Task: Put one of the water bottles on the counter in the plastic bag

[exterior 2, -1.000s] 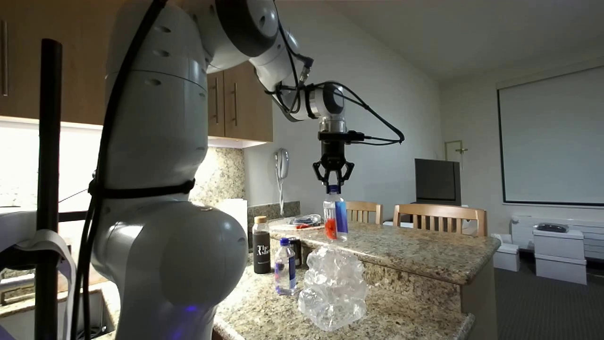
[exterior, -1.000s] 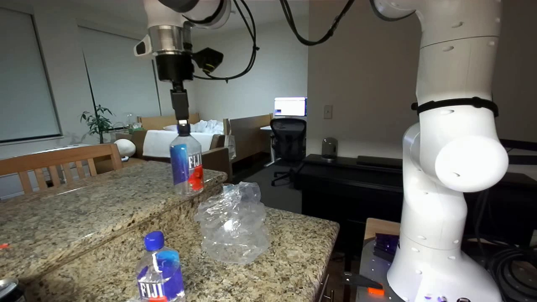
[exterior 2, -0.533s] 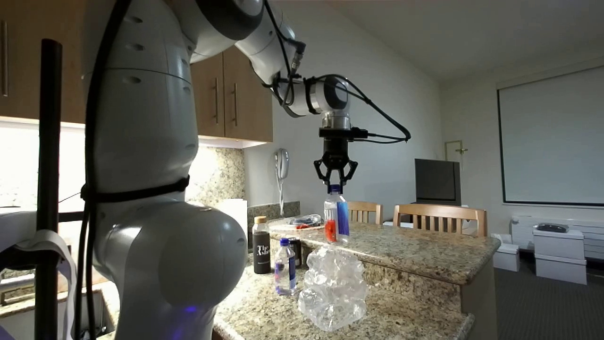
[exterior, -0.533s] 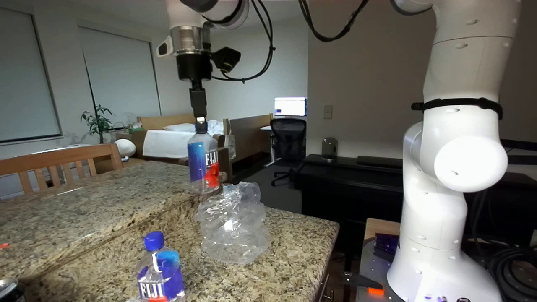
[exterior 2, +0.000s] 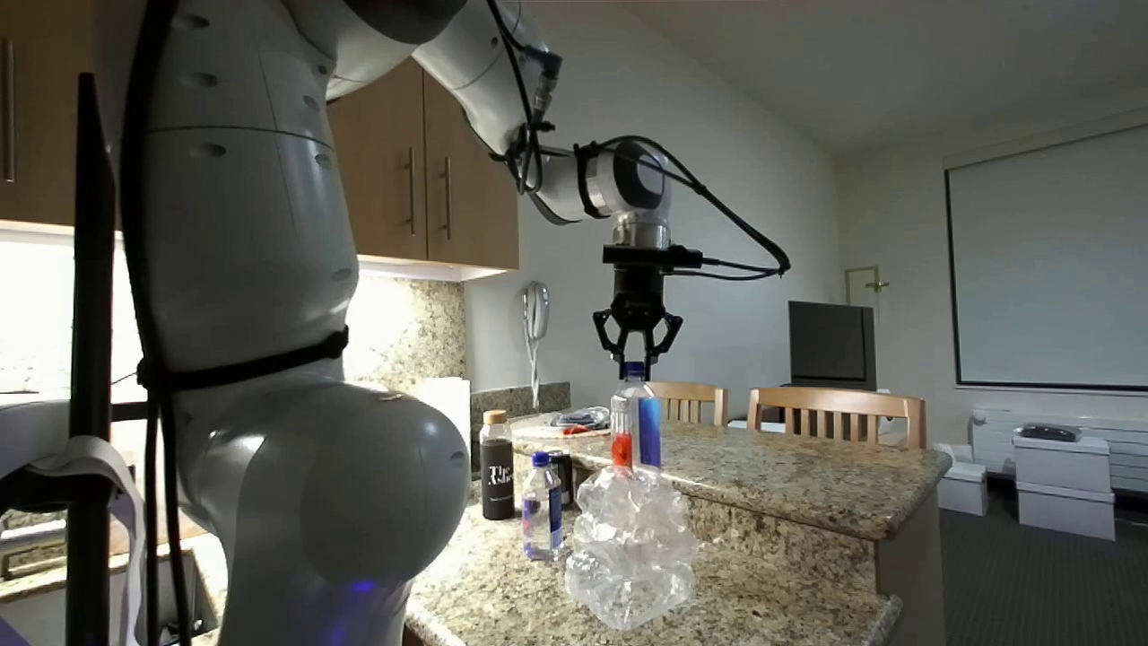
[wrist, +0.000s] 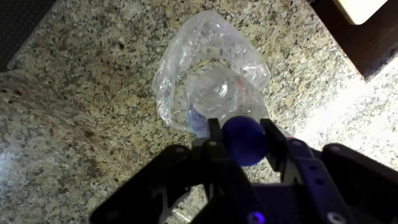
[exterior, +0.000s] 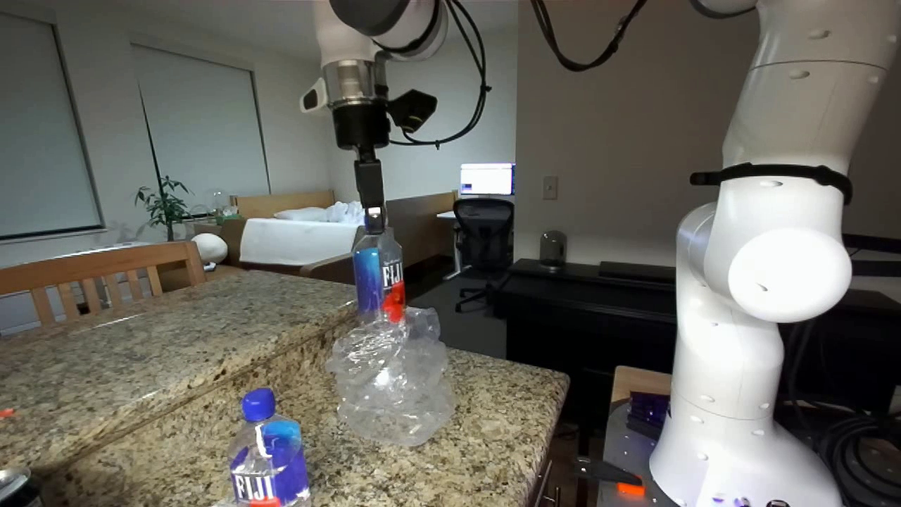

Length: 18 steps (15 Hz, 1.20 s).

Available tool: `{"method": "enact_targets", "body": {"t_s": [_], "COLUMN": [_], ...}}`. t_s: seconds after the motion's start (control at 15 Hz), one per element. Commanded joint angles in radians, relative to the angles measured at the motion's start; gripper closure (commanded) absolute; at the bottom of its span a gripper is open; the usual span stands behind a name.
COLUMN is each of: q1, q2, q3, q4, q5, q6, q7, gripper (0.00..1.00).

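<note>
Counter [exterior: 493,415]: speckled brown-beige granite, polished, raised level plus lower level. Arm [exterior: 753,338]: glossy white, rounded links, black straps and cables. Chairs [exterior 2: 834,417]: pale wood, slatted backs, past the raised level.

Bag [exterior 2: 632,552]: clear thin film, crumpled, shiny, bulging in uneven folds; sits on the lower level near the step up. Mouth faces up, loose wavy rim in wrist view. Contents: base of the held bottle [exterior: 380,282] lines up with the mouth in both exterior views; cannot tell if it is inside or just above.

Gripper [exterior 2: 635,370]: black, jointed, pointing down, clamped on the held bottle's cap [wrist: 244,141], fingers [wrist: 214,129] either side of it. Dark bottle [exterior 2: 497,475]: tall cylinder, tan top, white lettering, on the lower level; contents cannot tell.

Held bottle: task item, up off the counter, over the bag, close to upright; clear plastic, blue label, red patch, white FIJI print. Standing bottle [exterior 2: 542,516]: same kind, blue top, upright on the lower level, near the bag, apart from it; fill cannot tell. Can [exterior 2: 562,475]: dark, silver rim, partly behind the standing bottle. Cap: round, smooth, blue.
</note>
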Motion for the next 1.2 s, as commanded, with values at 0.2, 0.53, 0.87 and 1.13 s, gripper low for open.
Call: {"method": "enact_targets", "body": {"t_s": [0.2,0.53,0.87,1.13], "q1": [-0.004,-0.004,0.004,0.016], "q2": [-0.076,-0.093,-0.112,-0.106], "q3": [-0.015,-0.008,0.019,0.045], "q4": [-0.137,-0.19,-0.248,-0.296], "q5": [0.045,0.014,-0.027,-0.044], "q6": [0.006,0.036,0.159,0.258], "q7": [-0.005,0.027,0.091,0.145], "gripper": [0.85,0.85,0.85,0.85]}}
